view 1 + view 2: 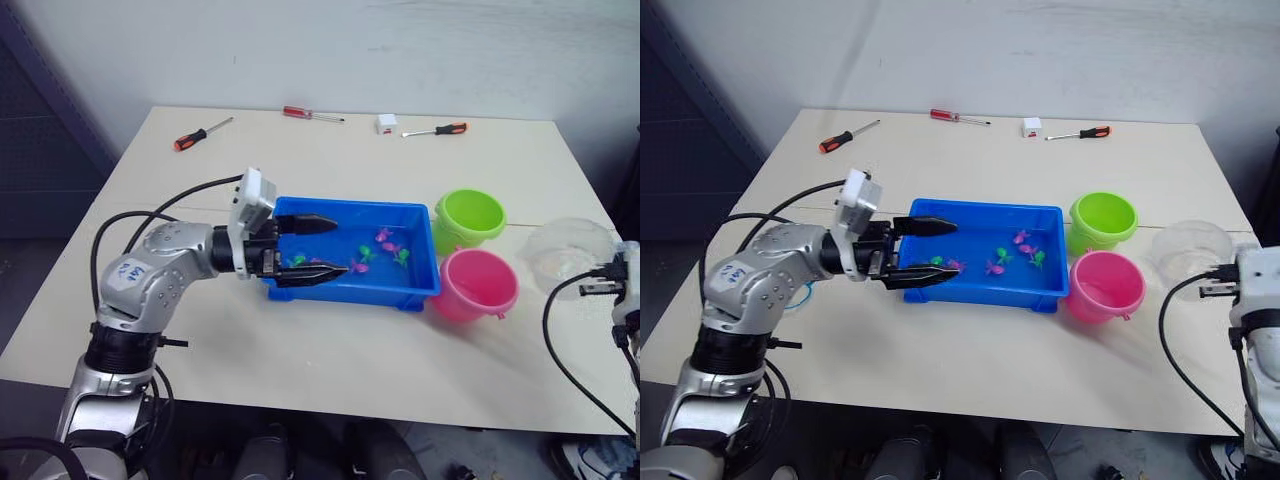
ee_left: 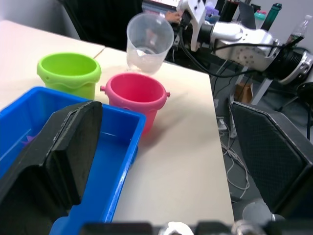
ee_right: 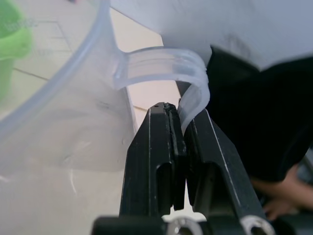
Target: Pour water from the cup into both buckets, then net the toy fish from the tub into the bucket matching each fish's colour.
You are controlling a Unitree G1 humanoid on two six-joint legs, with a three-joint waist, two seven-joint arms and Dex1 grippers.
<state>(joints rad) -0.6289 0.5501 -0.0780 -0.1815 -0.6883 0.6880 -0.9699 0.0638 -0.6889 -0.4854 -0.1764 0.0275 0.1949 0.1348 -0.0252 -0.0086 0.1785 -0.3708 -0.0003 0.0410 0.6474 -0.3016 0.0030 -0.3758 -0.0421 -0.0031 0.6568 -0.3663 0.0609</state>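
Cup [image 1: 568, 255] is held up over the table's [image 1: 330, 370] right side, clear and upright, right of both buckets; right pincer [image 3: 182, 128] is clenched on its handle, the curved clear strip pinched between the two black fingers [image 3: 155, 147]. Lime green bucket [image 1: 469, 221] stands behind the pink bucket [image 1: 477, 285], the two just beside each other and both close against the tub's [image 1: 345, 288] right end. Tub is mid-table, blue, with small pink and green toy fish [image 1: 383, 248] scattered in its right half. Left pincer [image 1: 322, 246] is released, jaws spread wide, hovering over the tub's left end; one finger near the far wall, the other along the near rim. A green fish [image 1: 298, 261] lies between those fingers, can't tell if touching. Three red-handled screwdrivers [image 1: 203, 133] and a small white block [image 1: 386, 123] lie along the table's far side, well apart from everything else.
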